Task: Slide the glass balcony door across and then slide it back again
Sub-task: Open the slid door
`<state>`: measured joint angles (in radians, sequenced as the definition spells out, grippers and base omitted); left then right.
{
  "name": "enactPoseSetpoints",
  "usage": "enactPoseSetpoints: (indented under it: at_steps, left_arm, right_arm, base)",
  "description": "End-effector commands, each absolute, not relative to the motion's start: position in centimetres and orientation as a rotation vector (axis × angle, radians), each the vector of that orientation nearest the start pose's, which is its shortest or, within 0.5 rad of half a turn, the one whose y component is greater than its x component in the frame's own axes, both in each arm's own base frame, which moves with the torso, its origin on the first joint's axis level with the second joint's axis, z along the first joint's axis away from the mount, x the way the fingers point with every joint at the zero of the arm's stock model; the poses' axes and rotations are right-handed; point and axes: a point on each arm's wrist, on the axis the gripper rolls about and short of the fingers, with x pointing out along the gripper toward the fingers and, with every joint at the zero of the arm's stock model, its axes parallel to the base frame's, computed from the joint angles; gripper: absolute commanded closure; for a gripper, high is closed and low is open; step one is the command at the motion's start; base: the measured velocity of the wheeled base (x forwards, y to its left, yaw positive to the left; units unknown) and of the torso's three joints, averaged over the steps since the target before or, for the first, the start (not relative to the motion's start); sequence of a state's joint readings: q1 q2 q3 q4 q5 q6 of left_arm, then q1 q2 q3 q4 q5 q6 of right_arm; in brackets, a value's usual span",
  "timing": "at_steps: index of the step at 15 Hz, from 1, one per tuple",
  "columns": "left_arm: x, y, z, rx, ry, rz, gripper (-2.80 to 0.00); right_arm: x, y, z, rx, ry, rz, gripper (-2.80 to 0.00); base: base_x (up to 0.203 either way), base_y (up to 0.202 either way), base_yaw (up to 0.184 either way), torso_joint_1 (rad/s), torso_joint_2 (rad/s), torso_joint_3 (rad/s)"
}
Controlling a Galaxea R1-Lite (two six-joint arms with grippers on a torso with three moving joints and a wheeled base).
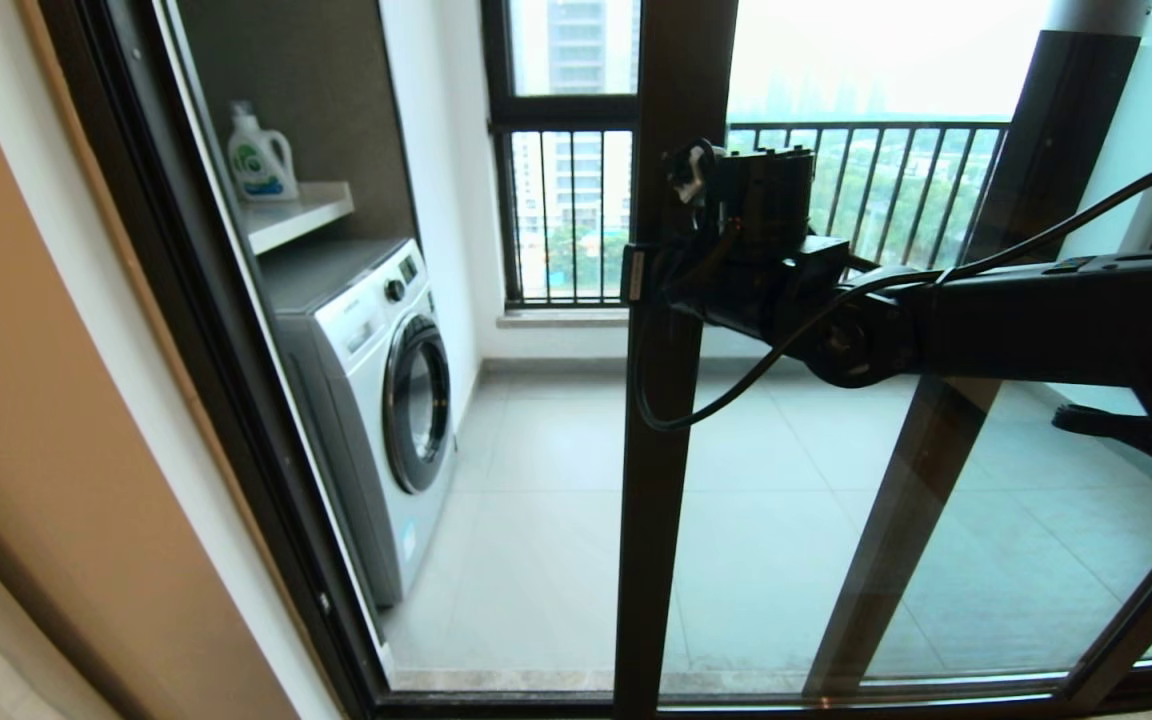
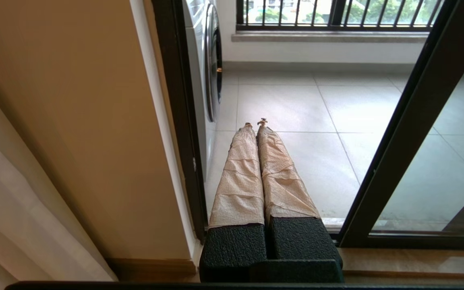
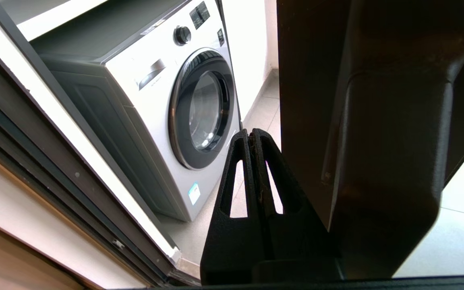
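Observation:
The glass balcony door (image 1: 786,520) stands partly slid across. Its dark-brown edge upright (image 1: 671,450) is near the middle of the head view, with an open gap to its left. My right arm (image 1: 1036,310) reaches in from the right to that upright at about mid height. In the right wrist view my right gripper (image 3: 250,135) is shut on nothing, its fingers lying right beside the upright (image 3: 308,100) and the dark bar handle (image 3: 393,161). My left gripper (image 2: 255,123) is shut and empty, held low by the left door jamb (image 2: 177,121).
A white washing machine (image 1: 376,400) stands on the balcony just inside the gap at left, under a shelf with a detergent bottle (image 1: 259,158). Behind is the window with the black barred railing (image 1: 566,220). A second dark frame bar (image 1: 936,450) shows through the glass.

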<state>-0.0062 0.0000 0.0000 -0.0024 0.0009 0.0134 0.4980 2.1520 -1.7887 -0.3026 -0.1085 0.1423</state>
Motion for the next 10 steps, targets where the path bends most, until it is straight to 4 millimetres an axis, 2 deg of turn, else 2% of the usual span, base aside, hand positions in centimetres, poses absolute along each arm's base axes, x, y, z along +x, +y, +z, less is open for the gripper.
enactPoseSetpoints:
  at_steps: [1, 10]
  left_arm:
    - [-2.27, 0.02, 7.58, 0.014, -0.002, -0.005, 0.00]
    - [-2.27, 0.02, 7.58, 0.014, -0.002, -0.005, 0.00]
  right_arm:
    - [40.31, 20.87, 25.77, 0.126, 0.075, 0.366, 0.00]
    - [40.44, 19.88, 25.75, 0.126, 0.071, 0.346, 0.00]
  base:
    - [0.000, 0.000, 0.000, 0.000, 0.00, 0.000]
    - [0.000, 0.000, 0.000, 0.000, 0.00, 0.000]
